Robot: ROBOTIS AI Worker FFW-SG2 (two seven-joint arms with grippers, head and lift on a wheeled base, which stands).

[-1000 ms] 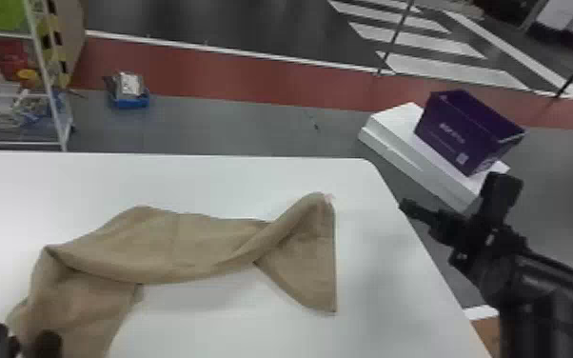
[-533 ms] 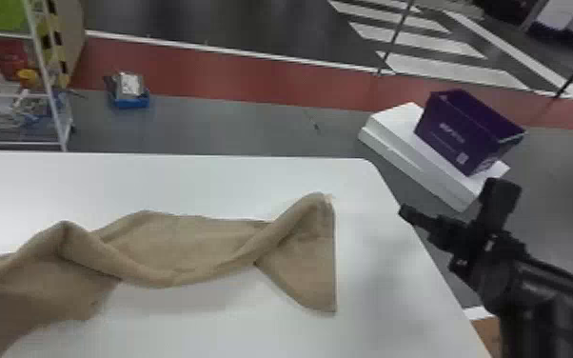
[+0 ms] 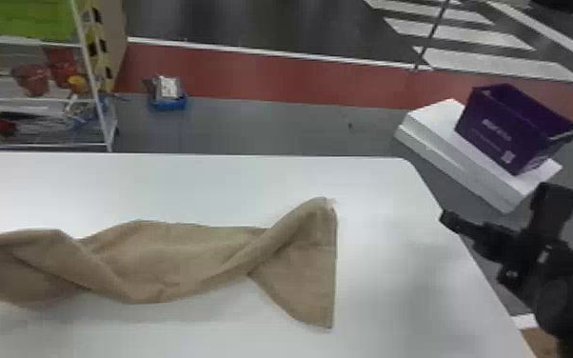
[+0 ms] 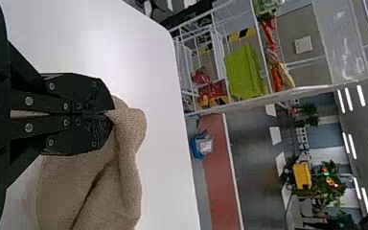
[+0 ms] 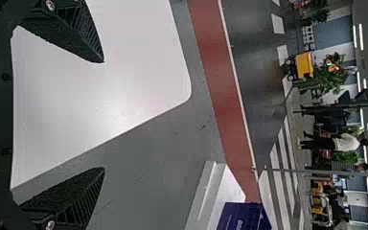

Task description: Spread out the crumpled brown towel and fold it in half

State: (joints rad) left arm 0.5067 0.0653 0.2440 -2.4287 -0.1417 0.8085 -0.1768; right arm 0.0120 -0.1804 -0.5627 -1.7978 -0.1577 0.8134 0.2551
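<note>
Pinching towel (image 4: 127, 187): left end effector (image 4: 110, 114), left wrist view | towel twisted: head view | right end effector (image 3: 502, 204) wide

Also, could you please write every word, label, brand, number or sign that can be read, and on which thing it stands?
No text is clear enough to quote.
Purple box: pale lettering and a small white label, too blurred to read.
Brown towel: no readable text.
</note>
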